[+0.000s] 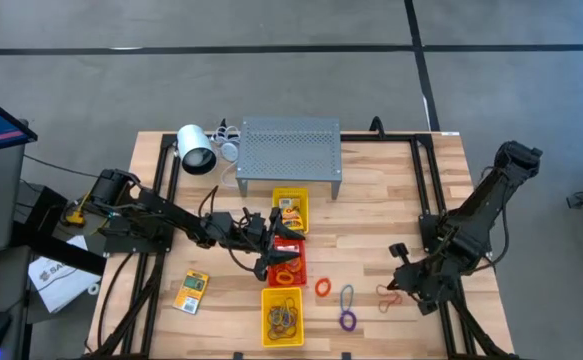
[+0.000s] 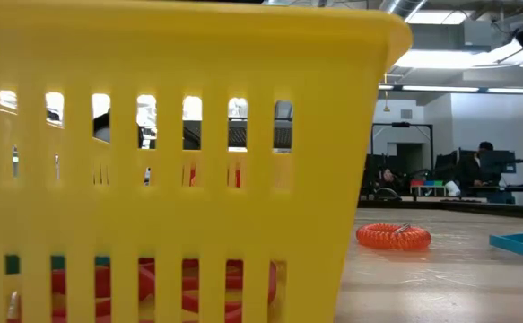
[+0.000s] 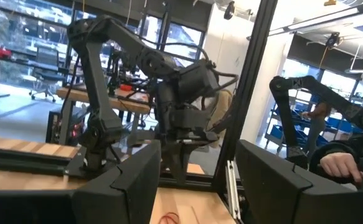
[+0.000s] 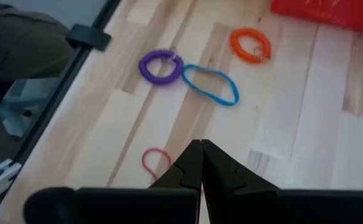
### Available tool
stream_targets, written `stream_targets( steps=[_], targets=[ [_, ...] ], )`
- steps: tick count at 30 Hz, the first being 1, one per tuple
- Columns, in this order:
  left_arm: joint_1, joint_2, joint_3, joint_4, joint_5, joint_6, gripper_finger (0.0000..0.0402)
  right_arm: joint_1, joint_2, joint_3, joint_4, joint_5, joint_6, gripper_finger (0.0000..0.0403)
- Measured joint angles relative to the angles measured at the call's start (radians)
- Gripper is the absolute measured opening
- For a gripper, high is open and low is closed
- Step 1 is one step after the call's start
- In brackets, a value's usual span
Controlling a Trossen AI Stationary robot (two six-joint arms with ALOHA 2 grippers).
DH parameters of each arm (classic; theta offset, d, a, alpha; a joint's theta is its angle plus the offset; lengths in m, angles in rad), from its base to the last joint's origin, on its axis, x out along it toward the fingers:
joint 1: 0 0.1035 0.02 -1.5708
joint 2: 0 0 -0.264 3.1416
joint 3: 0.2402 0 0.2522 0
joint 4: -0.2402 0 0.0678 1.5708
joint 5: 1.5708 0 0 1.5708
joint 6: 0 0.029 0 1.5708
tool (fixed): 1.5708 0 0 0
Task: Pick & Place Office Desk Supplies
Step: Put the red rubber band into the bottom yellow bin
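While left claw (image 1: 271, 250) hangs open and empty over red tray (image 1: 293, 270), right claw (image 4: 200, 163) shut, empty; orange coil (image 1: 323, 288), purple coil (image 1: 347, 320), card packet (image 1: 191, 291) unsorted on worktop (image 1: 371, 220).

Left arm stretched high across table from left edge toward centre, wrist roughly level, cam facing other arm. Left gripper (image 1: 269, 252) near table middle, fingers (image 3: 131, 186) half open, nothing seen betw. them. Right arm folded at right side, elbow up, forearm angled down toward front-right of table. Right gripper (image 4: 201, 163) pointing down at tabletop, well above it, fingers pressed together tip to tip, nothing gripped.
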Motion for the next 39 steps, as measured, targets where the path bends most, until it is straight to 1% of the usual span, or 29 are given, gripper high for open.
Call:
stream_targets(
  steps=[7, 12, 17, 24, 28, 31, 39],
  targets=[
    [-0.003, 0.0, 0.0, -0.022, 0.0, -0.011, 0.0205, -0.025, 0.002, 0.0, -0.016, -0.075, 0.008, 0.0001],
    [-0.003, 0.0, 0.0, -0.026, 0.0, -0.009, 0.0205, -0.029, 0.02, 0.0, 0.006, -0.211, 0.022, 0.0019],
    [-0.003, 0.0, 0.0, -0.029, 0.0, -0.009, 0.0205, -0.063, 0.078, 0.0, -0.006, -0.304, 0.076, 0.0067],
    [-0.003, 0.0, 0.0, -0.034, 0.0, -0.009, 0.0205, -0.144, 0.204, 0.0, -0.006, -0.421, 0.086, 0.0168],
    [-0.003, 0.0, 0.0, -0.049, 0.0, -0.009, 0.0205, -0.168, 0.274, 0.0, -0.005, -0.441, 0.084, 0.0219],
    [-0.003, 0.0, 0.0, -0.05, 0.0, -0.008, 0.0205, -0.168, 0.32, 0.0, 0.001, -0.443, 0.079, 0.024],
    [-0.003, 0.0, 0.0, -0.059, 0.0, -0.008, 0.0205, -0.164, 0.436, 0.001, 0.039, -0.424, 0.078, 0.0242]
  ],
)
